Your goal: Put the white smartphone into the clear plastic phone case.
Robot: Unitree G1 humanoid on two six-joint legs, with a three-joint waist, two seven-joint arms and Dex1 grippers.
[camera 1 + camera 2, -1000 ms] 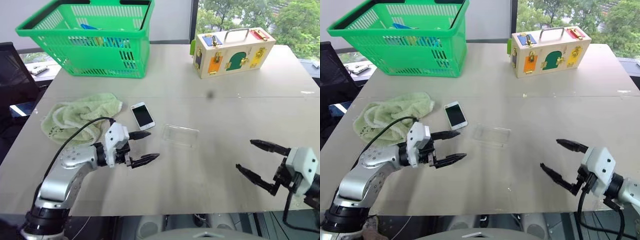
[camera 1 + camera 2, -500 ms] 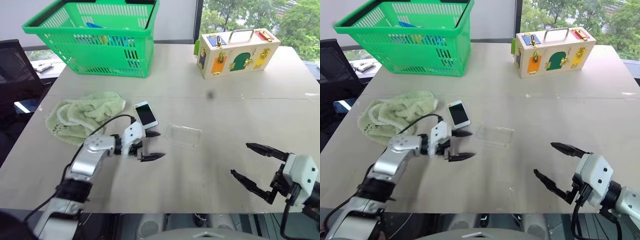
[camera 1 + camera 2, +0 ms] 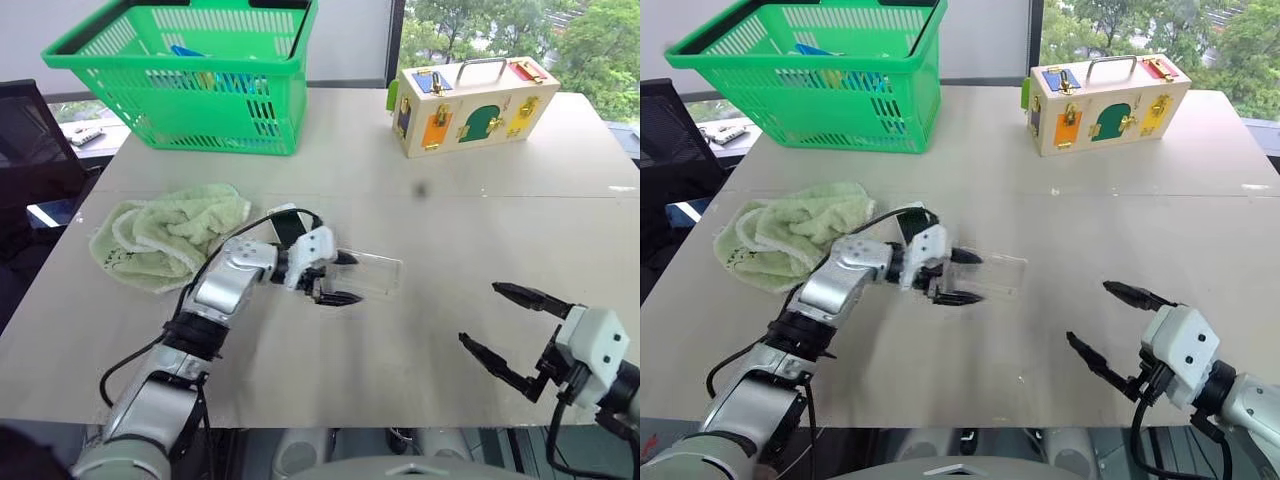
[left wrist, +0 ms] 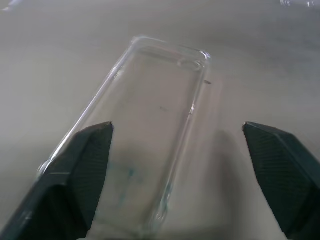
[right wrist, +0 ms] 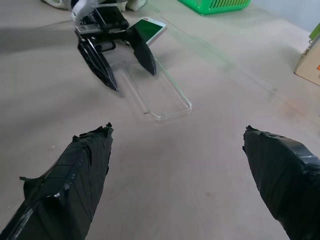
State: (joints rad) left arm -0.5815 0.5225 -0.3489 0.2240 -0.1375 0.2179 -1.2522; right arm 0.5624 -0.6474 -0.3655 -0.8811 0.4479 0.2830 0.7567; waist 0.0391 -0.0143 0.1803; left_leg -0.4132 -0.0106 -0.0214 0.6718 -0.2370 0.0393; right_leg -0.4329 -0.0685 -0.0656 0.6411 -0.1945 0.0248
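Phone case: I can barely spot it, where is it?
The phone case lies mid-table, right of the phone, its near end between the left gripper's open fingers.

bench (image 3: pixel 480 230): pale, flat | green basket (image 3: pixel 190 75): far left on bench, colourful items inside | wooden latch box (image 3: pixel 470 103): far right, metal handle, coloured doors with latches | green towel (image 3: pixel 165 235): crumpled, left side of bench | black chair (image 3: pixel 25 150): beside bench, left

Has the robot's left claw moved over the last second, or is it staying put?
Yes. The left gripper has moved away from the green towel and now straddles the near end of the clear plastic phone case, which lies where it was.
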